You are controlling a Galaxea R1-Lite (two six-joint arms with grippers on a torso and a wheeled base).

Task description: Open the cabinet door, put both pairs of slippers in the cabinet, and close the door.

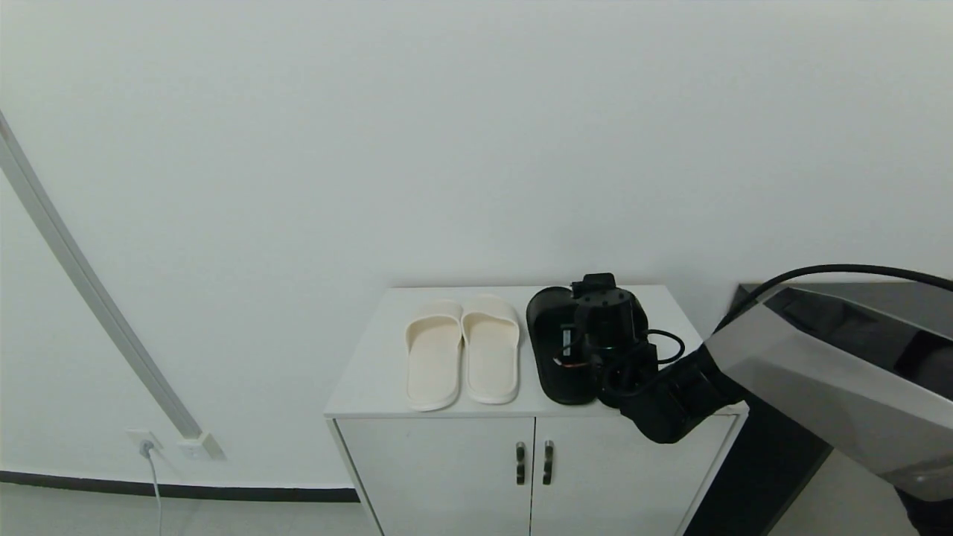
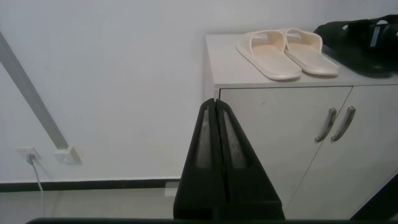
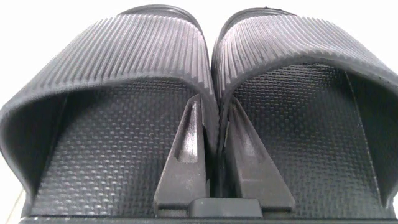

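1. The right arm [image 1: 811, 372] reaches in from the right, and its wrist [image 1: 609, 327] tips downward at the far end.
2. The right end effector [image 3: 214, 106] has its two fingers drawn close together. They pinch the adjoining inner walls of the black slippers [image 3: 124, 81] between them.
3. The left end effector [image 2: 215, 106] is held low at the left with its fingers pressed flat together, gripping nothing.

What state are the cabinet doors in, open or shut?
Shut. Both cabinet doors sit flush, handles side by side; cream slippers and black slippers lie on top.
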